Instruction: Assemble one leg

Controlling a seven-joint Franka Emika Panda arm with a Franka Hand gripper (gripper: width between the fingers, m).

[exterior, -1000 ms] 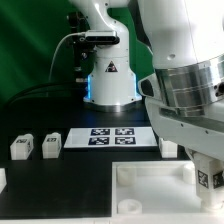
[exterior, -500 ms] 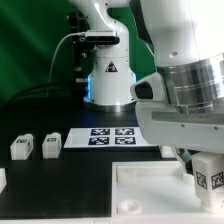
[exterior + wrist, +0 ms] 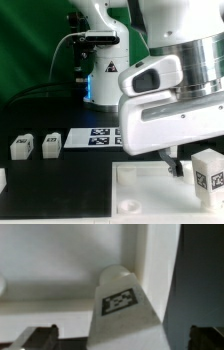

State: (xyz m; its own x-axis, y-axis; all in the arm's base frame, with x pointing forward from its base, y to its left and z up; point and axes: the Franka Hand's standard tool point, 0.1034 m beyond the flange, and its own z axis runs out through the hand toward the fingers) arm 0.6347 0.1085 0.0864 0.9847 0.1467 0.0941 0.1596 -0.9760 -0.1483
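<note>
Markings: the leg (image 3: 208, 172) carries black-and-white square tags, 2 facing the exterior camera and 1 on the face seen by the wrist camera (image 3: 121, 301). No words or numerals can be read on them.
Base label: the robot base (image 3: 108, 80) shows a triangular warning sign. Its symbol is too small to make out.
Marker board: the marker board (image 3: 95, 138) lies flat on the table (image 3: 70, 175), with printed tags in rows. Its end towards the exterior view's right is covered by the arm.
Leg shape: a small white plastic block with smooth, flat sides, standing upright.
Leg position: at the corner of the tabletop (image 3: 140, 192) on the exterior view's right. In the wrist view its far end sits in the inside angle of the raised rim. Whether it is seated in a socket cannot be told.
Tabletop: large, white and tray-like with a raised edge, cut off by the bottom of the frame.
Gripper: the gripper (image 3: 122, 339) straddles the leg with its jaws spread wide. Both dark fingertips (image 3: 40, 336) stand clear of the leg, with a gap on each side.
Other legs: 2 like blocks (image 3: 21, 146) (image 3: 50, 145) stand side by side on the dark table, towards the exterior view's left.
Cut off: a white piece (image 3: 2, 180) at the left edge is too cropped to identify.
Arm: its glossy white and grey wrist housing (image 3: 170, 100) fills the upper right and is blurred.
</note>
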